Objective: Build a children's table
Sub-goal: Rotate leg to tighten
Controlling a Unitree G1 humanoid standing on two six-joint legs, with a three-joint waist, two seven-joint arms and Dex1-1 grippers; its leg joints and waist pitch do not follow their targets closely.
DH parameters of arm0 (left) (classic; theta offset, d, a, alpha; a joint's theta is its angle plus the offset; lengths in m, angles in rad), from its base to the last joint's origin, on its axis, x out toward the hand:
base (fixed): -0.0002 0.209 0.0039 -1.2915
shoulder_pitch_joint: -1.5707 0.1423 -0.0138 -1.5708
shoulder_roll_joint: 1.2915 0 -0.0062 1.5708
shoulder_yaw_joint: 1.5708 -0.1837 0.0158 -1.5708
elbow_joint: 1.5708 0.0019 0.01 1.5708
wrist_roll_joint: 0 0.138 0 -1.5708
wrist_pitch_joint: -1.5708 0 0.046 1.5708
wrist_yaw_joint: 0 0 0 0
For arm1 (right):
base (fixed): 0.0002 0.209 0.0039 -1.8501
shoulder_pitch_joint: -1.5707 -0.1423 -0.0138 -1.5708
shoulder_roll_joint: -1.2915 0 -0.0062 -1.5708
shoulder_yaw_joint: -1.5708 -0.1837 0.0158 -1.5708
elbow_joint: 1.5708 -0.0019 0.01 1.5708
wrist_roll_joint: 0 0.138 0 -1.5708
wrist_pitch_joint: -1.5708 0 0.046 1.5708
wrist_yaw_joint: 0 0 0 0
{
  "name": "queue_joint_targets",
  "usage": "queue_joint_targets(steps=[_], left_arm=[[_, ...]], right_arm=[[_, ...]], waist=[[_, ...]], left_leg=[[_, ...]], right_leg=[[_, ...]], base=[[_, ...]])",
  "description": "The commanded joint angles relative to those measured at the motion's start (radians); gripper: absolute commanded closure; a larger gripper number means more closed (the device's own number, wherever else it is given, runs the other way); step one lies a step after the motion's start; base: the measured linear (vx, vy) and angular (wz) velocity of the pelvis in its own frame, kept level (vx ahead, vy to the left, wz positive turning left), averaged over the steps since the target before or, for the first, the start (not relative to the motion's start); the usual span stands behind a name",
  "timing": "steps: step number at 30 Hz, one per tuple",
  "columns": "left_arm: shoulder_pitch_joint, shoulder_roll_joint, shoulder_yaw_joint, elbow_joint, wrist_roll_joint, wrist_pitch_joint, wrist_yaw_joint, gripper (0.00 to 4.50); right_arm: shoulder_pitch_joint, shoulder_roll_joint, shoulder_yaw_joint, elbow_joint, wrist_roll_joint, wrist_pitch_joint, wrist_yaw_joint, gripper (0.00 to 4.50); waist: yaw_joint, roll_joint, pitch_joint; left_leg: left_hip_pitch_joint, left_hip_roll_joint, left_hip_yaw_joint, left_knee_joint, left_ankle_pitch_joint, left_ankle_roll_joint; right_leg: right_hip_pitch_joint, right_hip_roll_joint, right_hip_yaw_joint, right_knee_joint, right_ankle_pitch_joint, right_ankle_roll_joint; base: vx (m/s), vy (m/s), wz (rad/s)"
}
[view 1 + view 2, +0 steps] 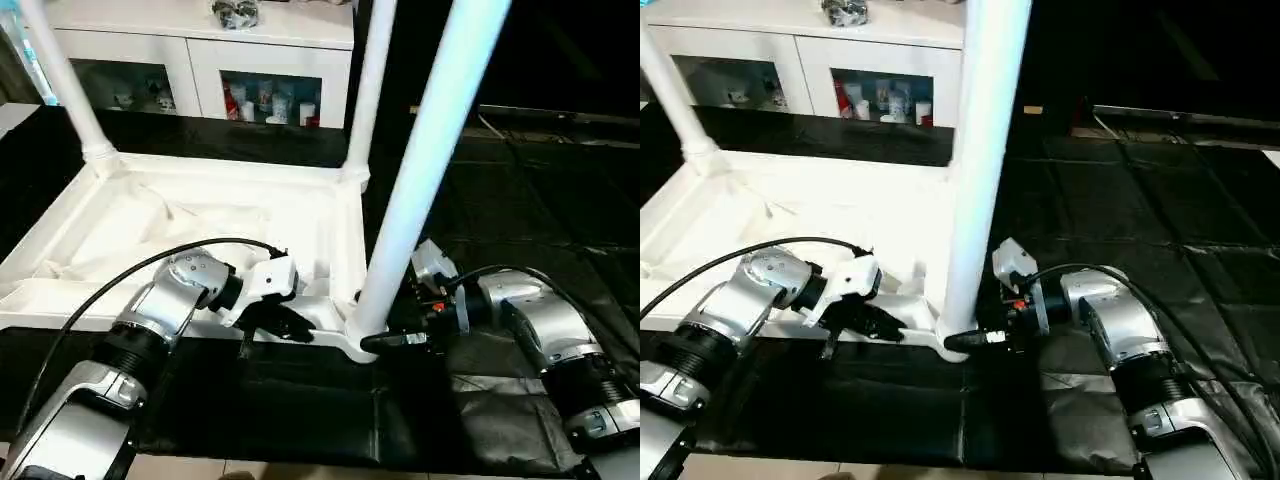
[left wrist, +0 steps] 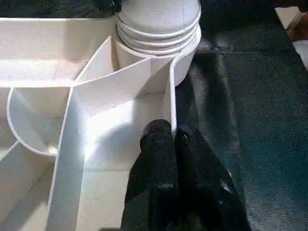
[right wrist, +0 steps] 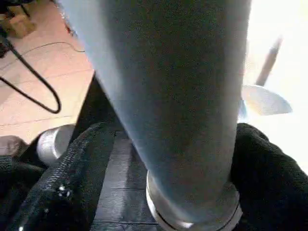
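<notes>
while the children's table (image 1: pixel 200 220) lies upside down on the black floor mat (image 1: pixel 300 400), its ribbed underside faces up and three tapered white legs stand in corner sockets: one at the far left corner (image 1: pixel 60 70), one at the far right corner (image 1: pixel 368 90) and the near leg (image 1: pixel 430 160) in the socket closest to the robot on its right side

the left gripper (image 1: pixel 275 322) is pinched closed on the near rim of the tabletop, one black finger (image 2: pixel 156 163) inside the wall and the other outside it, just beside the near leg's socket, whose ringed collar (image 2: pixel 159 24) shows in the left wrist view

the right gripper (image 1: pixel 390 340) reaches in from the right at the base of the near leg; in the right wrist view its two black fingers (image 3: pixel 72 168) sit on either side of the leg, spread about as wide as the tube, close against it, though whether they press on it cannot be told

behind the table stands a white cabinet (image 1: pixel 200 50) with glass doors and small coloured items on its shelves; no writing or brand is readable anywhere
</notes>
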Motion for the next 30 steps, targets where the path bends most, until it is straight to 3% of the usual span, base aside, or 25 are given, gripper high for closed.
queue_joint_targets(steps=[1,10,13,18,20,24,25,26,30], left_arm=[[0.000,-0.002,-0.039,-0.040,-0.003,-0.012,-0.041,4.50],[0.001,0.003,-0.038,-0.042,0.000,-0.015,-0.044,4.50],[0.004,0.004,-0.034,-0.048,0.000,-0.001,-0.036,4.50],[-0.008,-0.023,-0.015,-0.031,0.012,0.044,0.051,4.50],[-0.019,-0.045,0.002,-0.023,0.006,0.091,0.095,4.50],[-0.033,-0.090,0.037,-0.016,-0.008,0.162,0.185,4.50],[-0.051,-0.124,0.054,-0.005,0.002,0.209,0.266,4.50],[-0.051,-0.124,0.054,-0.005,0.002,0.209,0.266,4.50],[-0.113,-0.230,0.104,0.062,0.010,0.311,0.481,4.50]], right_arm=[[-0.012,-0.015,0.011,-0.022,0.014,0.019,0.034,1.01],[-0.011,-0.021,0.020,-0.025,0.015,0.031,0.052,1.81],[-0.005,-0.018,0.022,-0.035,0.021,0.039,0.050,2.10],[0.012,0.015,-0.005,-0.042,0.033,0.027,-0.007,2.22],[0.028,0.039,-0.024,-0.057,0.042,0.042,-0.062,2.29],[0.051,0.084,-0.040,-0.050,0.001,0.030,-0.208,2.40],[0.054,0.136,-0.059,-0.027,-0.037,0.046,-0.360,2.42],[0.054,0.136,-0.059,-0.027,-0.037,0.046,-0.360,2.42],[0.018,0.295,-0.131,0.038,-0.045,0.088,-0.663,2.49]], waist=[[-0.004,0.003,-0.062],[-0.003,0.001,-0.062],[-0.002,0.005,-0.063],[-0.004,0.004,-0.061],[-0.004,0.000,-0.058],[-0.013,-0.003,-0.055],[-0.019,-0.002,-0.055],[-0.022,-0.004,-0.054],[-0.043,-0.003,-0.059]], left_leg=[[0.006,0.037,-0.011,-0.069,-0.168,0.036],[0.005,0.035,-0.011,-0.068,-0.168,0.033],[0.006,0.036,-0.011,-0.068,-0.163,0.030],[0.006,0.035,-0.011,-0.069,-0.178,0.026],[0.011,0.034,-0.010,-0.070,-0.202,0.018],[0.006,0.031,-0.016,-0.073,-0.207,0.008],[0.006,0.029,-0.016,-0.074,-0.207,0.000],[0.004,0.029,-0.018,-0.075,-0.204,-0.005],[-0.003,0.023,-0.022,-0.074,-0.192,-0.016]], right_leg=[[0.054,-0.062,0.057,-0.066,-0.184,-0.221],[0.055,-0.063,0.057,-0.067,-0.195,-0.216],[0.055,-0.062,0.056,-0.065,-0.185,-0.216],[0.054,-0.063,0.056,-0.068,-0.201,-0.217],[0.050,-0.064,0.057,-0.077,-0.269,-0.196],[0.052,-0.066,0.055,-0.085,-0.351,-0.159],[0.049,-0.064,0.055,-0.088,-0.368,-0.149],[0.051,-0.064,0.054,-0.087,-0.375,-0.143],[0.054,-0.066,0.051,-0.090,-0.397,-0.125]], base=[[0.000,0.000,0.00],[0.000,0.000,0.00],[0.000,0.000,0.00],[0.000,0.000,0.00],[0.000,0.000,0.00],[0.000,0.000,0.00],[0.000,0.000,0.00],[0.000,0.000,0.00],[0.000,0.000,0.00]])
